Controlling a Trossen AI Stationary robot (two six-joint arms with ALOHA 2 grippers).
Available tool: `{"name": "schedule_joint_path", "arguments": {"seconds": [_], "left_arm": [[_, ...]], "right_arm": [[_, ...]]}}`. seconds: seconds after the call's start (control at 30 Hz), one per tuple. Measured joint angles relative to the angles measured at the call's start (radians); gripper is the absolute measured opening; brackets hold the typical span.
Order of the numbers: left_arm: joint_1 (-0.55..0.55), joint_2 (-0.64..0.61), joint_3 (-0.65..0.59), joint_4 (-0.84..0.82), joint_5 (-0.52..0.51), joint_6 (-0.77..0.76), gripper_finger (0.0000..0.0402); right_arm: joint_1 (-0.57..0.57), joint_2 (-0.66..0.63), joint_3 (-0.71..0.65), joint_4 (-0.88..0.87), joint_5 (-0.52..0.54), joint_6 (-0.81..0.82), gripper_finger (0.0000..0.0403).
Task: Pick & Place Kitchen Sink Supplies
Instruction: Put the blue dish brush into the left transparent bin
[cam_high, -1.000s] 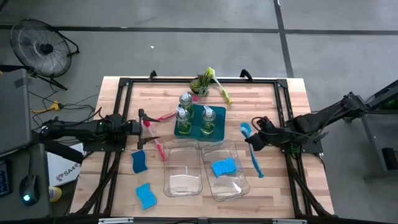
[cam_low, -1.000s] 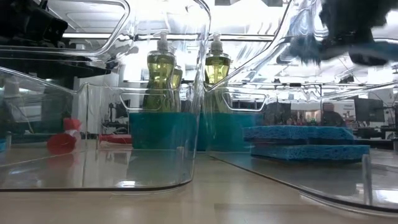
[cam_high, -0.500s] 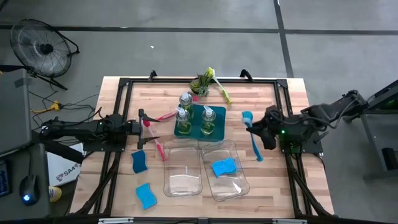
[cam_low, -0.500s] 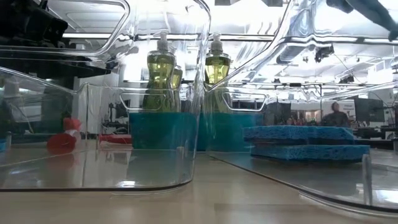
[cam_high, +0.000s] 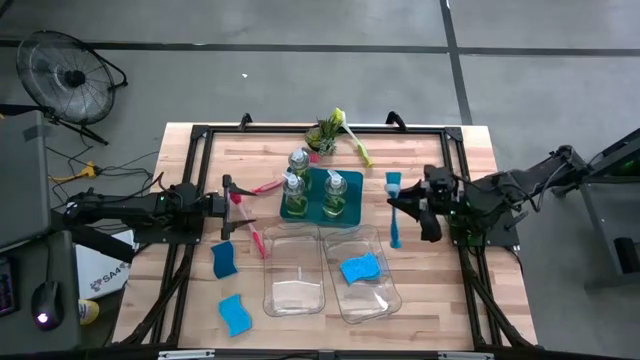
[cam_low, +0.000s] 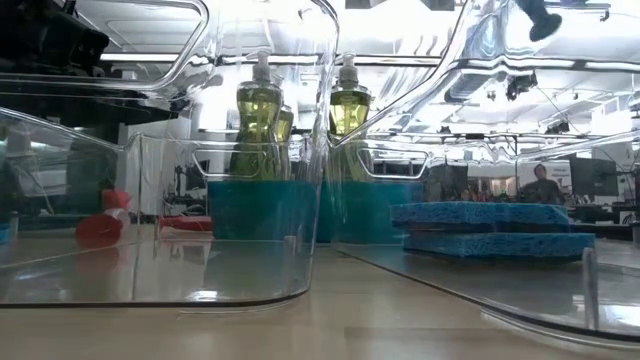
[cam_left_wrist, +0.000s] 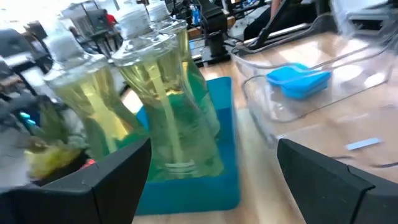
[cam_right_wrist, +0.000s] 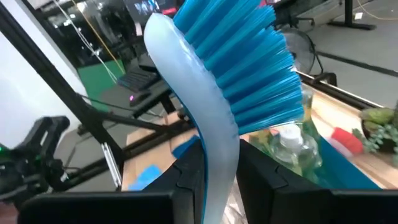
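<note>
One blue dish brush (cam_high: 393, 208) is being gripped by the right hand (cam_high: 418, 207) above the table (cam_high: 470, 160), probably for binning; the left hand (cam_high: 228, 202) is waiting wide.

The table (cam_high: 470, 150) is matt pale wood. The bins (cam_high: 295, 275) are clear glossy plastic. The brush (cam_right_wrist: 214, 93) has a smooth plastic handle.

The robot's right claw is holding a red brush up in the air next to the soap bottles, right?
Almost. The brush in the right claw is blue, not red. The right wrist view shows its blue bristles up close, and the high view shows it beside the soap bottles.
</note>
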Motion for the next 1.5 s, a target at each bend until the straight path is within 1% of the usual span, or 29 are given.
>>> {"name": "schedule_joint_path", "arguments": {"seconds": [0.13, 0.2, 0.4, 0.53, 0.63, 0.83, 0.97, 1.17, 1.33, 1.5], "left_arm": [[0.0, 0.0, 0.0, 0.015, -0.111, 0.127, 0.0344], [0.0, 0.0, 0.0, 0.017, -0.149, 0.156, 0.0344], [0.0, 0.0, 0.0, 0.017, -0.163, 0.163, 0.0344], [0.0, 0.0, 0.0, 0.018, -0.194, 0.162, 0.0344], [0.0, 0.0, 0.001, 0.019, -0.176, 0.159, 0.0344], [0.0, 0.0, -0.001, 0.024, -0.093, 0.158, 0.0344], [0.0, 0.0, -0.001, 0.095, -0.002, 0.047, 0.0344], [0.0, 0.0, -0.001, 0.202, 0.033, -0.097, 0.0344], [0.0, 0.0, -0.001, 0.213, 0.065, -0.222, 0.0344], [0.0, 0.0, -0.001, 0.224, 0.101, -0.29, 0.0344]], "right_arm": [[0.0, 0.054, 0.0, 0.078, 0.008, 0.007, 0.0063], [0.0, 0.086, -0.001, 0.118, 0.01, 0.026, 0.0065], [0.0, 0.193, -0.002, 0.264, 0.011, 0.059, 0.0066], [0.0, 0.254, -0.002, 0.371, 0.011, 0.059, 0.0065], [0.0, 0.291, -0.002, 0.44, 0.013, 0.059, 0.0067], [0.0, 0.332, -0.002, 0.527, 0.014, 0.059, 0.0066], [0.0, 0.342, -0.002, 0.568, 0.021, 0.055, 0.0067], [0.0, 0.342, -0.002, 0.59, 0.034, 0.039, 0.0066], [0.0, 0.342, -0.002, 0.603, 0.035, 0.024, 0.0066], [0.0, 0.342, -0.002, 0.611, 0.034, 0.016, 0.0066]]}}
